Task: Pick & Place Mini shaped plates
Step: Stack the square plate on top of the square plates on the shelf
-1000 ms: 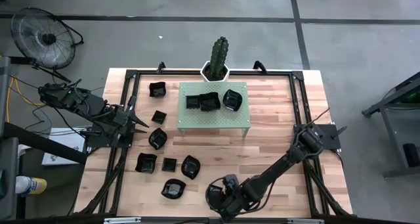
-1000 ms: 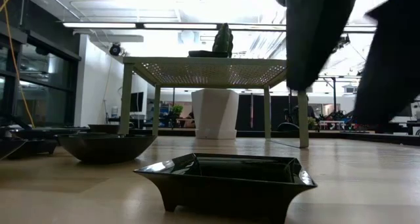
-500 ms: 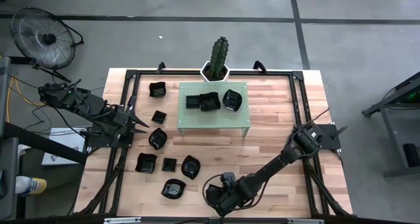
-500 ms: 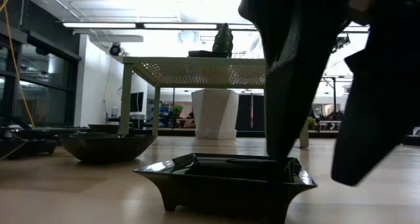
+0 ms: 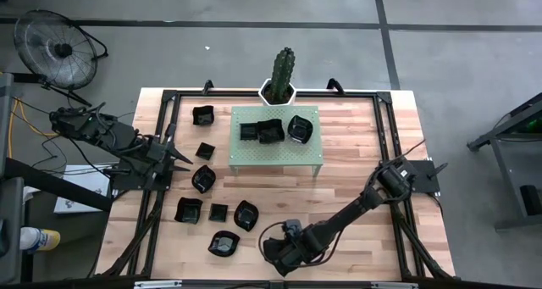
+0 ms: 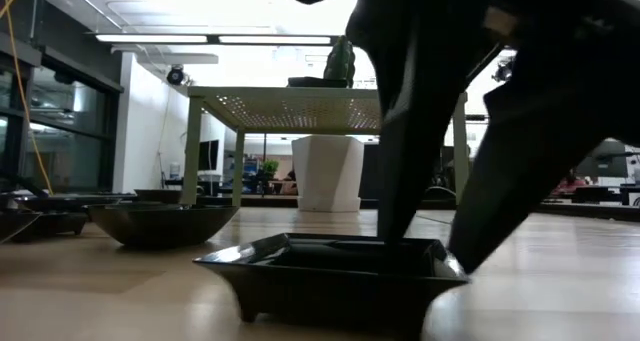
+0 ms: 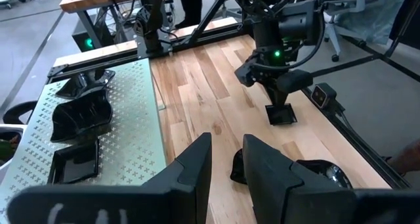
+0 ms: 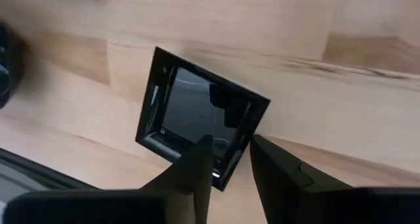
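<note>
Left to right, your left gripper (image 5: 179, 158) is parked at the table's left edge. Its fingers sit near each other with a gap, nothing between them; I can't tell if that counts as fully released. It's idle, clear of the work.

Just right of it, loose mini plates (image 5: 203, 178) scatter over the left half of the table (image 5: 356, 170), presumably the pick pile. The green stand (image 5: 276, 153) at mid-table already carries three, so I'd read it as the drop target.

Your right gripper (image 5: 273, 253) is down at the front edge, on a square plate (image 8: 200, 124). In the right wrist view one finger is inside the dish, the other outside, straddling the near rim. The low view shows the same: one finger (image 6: 415, 131) down in the bowl, the other down past the outer wall. Rim pinch looks like the only workable grip on a flat dish.

Jaws are narrow, but whether they've clamped the rim I can't tell. Plate sits flat on the wood.
</note>
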Robot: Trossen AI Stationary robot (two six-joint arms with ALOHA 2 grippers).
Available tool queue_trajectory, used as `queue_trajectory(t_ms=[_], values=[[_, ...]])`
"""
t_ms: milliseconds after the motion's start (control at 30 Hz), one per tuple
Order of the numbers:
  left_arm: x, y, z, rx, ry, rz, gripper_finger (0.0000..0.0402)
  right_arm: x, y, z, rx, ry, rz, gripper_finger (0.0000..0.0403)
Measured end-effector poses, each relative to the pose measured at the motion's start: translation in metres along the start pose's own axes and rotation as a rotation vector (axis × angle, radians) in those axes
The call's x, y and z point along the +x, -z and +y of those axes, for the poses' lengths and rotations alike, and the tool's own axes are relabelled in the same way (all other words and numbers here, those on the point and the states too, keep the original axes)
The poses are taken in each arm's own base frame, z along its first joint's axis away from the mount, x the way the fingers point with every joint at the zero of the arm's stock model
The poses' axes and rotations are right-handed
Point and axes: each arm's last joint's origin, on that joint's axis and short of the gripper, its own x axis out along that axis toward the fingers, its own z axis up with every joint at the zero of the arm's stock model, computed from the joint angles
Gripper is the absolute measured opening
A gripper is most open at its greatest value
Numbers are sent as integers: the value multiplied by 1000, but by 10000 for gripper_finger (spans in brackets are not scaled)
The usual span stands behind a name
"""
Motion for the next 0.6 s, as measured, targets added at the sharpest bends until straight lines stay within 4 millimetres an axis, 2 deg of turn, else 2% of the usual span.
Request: queue_trajectory(t_ms=[367,600], values=[[0,0,0,0,-1,0,85,1,0,-1,-9,9,-5,43],[0,0,0,0,-1,0,85,1,-1,-1,-14,14,-7,28]])
